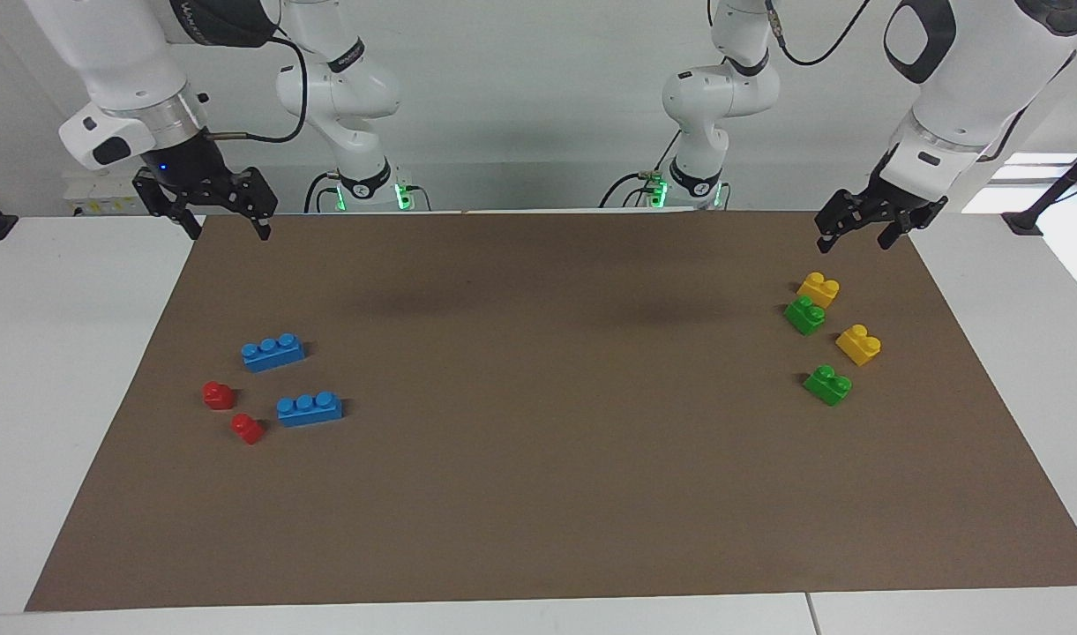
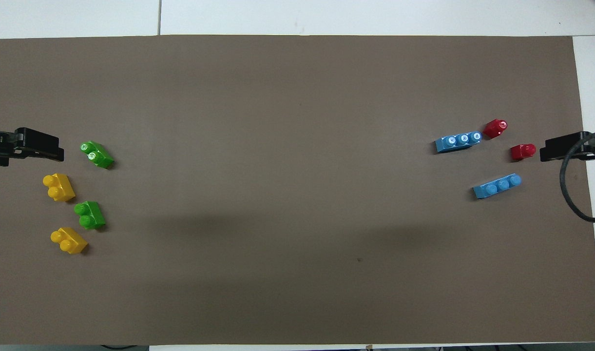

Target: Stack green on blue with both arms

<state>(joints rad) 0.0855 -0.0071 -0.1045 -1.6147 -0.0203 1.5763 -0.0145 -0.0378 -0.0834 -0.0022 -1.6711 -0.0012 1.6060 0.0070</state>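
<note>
Both end effectors are held apart and empty: the left end effector (image 1: 880, 226) over the middle of the mat's left end near two green bricks (image 1: 804, 315), the right end effector (image 1: 229, 222) over the middle of the mat's right end. Two blue bricks (image 1: 273, 352) lie lengthwise along the counter.

Glossy plastic bricks (image 1: 273, 353); matt brown paper mat (image 1: 538, 494).

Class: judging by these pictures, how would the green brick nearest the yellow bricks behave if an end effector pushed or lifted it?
The green brick looks like rigid moulded plastic, so probably stiff and light. Its flat base suggests sliding, not rolling. Glossy sides may slip.
</note>
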